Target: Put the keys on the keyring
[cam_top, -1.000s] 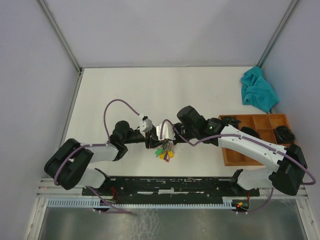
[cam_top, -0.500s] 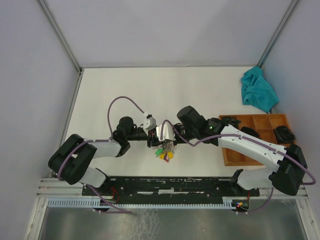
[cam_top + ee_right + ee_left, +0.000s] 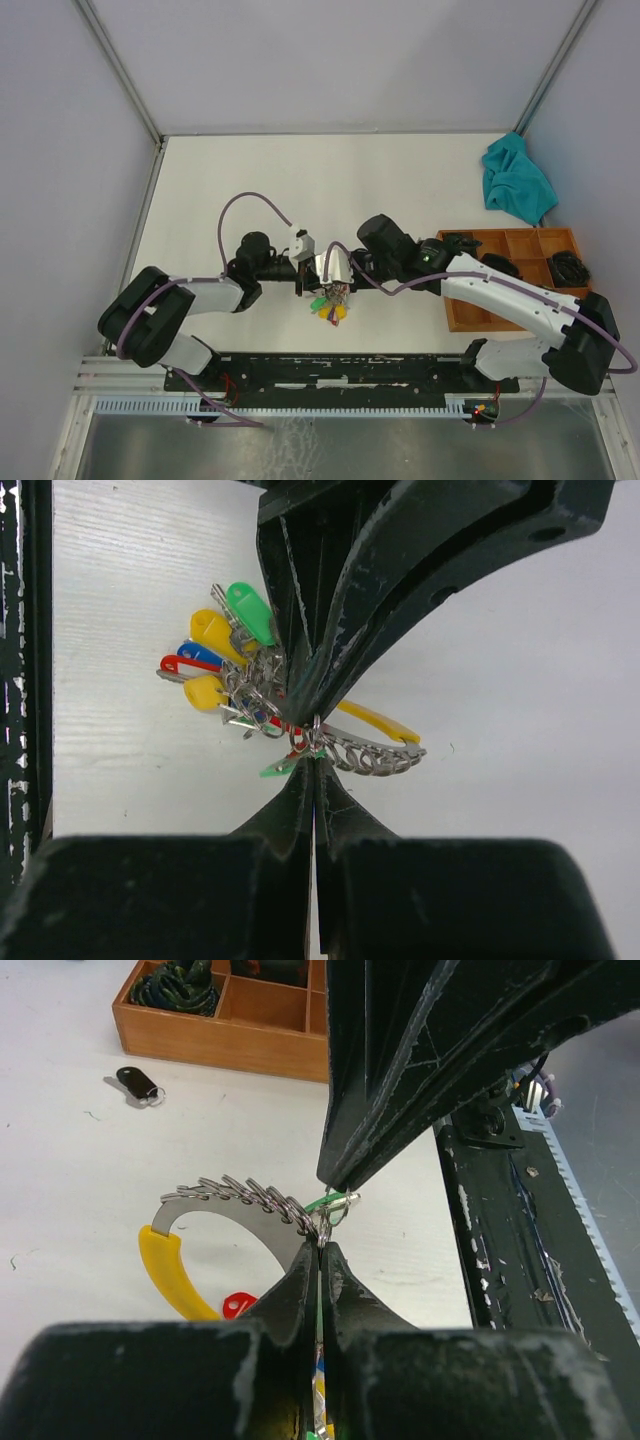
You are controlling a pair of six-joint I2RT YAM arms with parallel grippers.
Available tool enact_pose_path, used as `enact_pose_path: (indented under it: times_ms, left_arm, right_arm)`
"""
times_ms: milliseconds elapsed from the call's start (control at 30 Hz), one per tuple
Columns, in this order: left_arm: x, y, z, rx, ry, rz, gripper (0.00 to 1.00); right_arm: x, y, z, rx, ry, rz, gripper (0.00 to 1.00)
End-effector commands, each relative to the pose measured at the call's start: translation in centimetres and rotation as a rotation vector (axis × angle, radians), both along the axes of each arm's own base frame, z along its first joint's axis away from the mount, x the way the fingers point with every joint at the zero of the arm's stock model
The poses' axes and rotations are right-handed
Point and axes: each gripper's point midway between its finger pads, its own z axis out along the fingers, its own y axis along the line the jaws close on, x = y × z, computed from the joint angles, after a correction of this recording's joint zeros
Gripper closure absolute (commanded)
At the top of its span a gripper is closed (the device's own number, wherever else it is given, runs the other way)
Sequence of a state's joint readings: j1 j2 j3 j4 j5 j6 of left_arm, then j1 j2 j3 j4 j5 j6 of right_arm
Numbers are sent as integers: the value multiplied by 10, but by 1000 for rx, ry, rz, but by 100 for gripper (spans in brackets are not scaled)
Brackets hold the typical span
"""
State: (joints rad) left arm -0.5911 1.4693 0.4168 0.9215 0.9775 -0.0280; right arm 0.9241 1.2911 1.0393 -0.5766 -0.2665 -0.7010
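The keyring (image 3: 215,1210) is a silvery curved band with a yellow grip and a row of small rings. My left gripper (image 3: 322,1244) is shut on the end of that band. The keyring's bunch of keys with red, yellow, green and blue tags (image 3: 225,660) hangs beside it, just above the table (image 3: 330,303). My right gripper (image 3: 316,752) is shut on the small ring of the green key (image 3: 280,768), tip to tip with the left fingers (image 3: 300,680). A dark key (image 3: 135,1082) lies loose on the table near the wooden tray.
A wooden compartment tray (image 3: 455,300) with dark cables stands at the right, partly under the right arm. A teal cloth (image 3: 517,180) lies at the back right. The black front rail (image 3: 500,1260) runs close beside the grippers.
My left gripper has gone from open to shut on the keyring's band, after shifting slightly right. The right gripper has stayed shut in place.
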Motion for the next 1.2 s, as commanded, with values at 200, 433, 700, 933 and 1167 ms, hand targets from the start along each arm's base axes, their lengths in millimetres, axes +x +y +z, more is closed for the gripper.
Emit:
enact_pose_path:
  times_ms: [200, 433, 700, 933, 1167]
  left_arm:
    - [18, 3, 40, -116, -97, 106, 97]
    - [22, 6, 52, -164, -99, 160, 97]
    - [18, 8, 51, -175, -122, 155, 97]
    - [10, 12, 43, -143, -170, 125, 97]
    - [6, 13, 38, -129, -189, 103, 97]
  right_arm:
    - [-8, -13, 8, 46, 3, -62, 99]
    - [-17, 0, 0, 90, 67, -34, 99]
    - [-10, 6, -8, 122, 76, -84, 99]
    - [16, -12, -1, 263, 104, -237, 79]
    - [28, -7, 9, 447, 231, -218, 62]
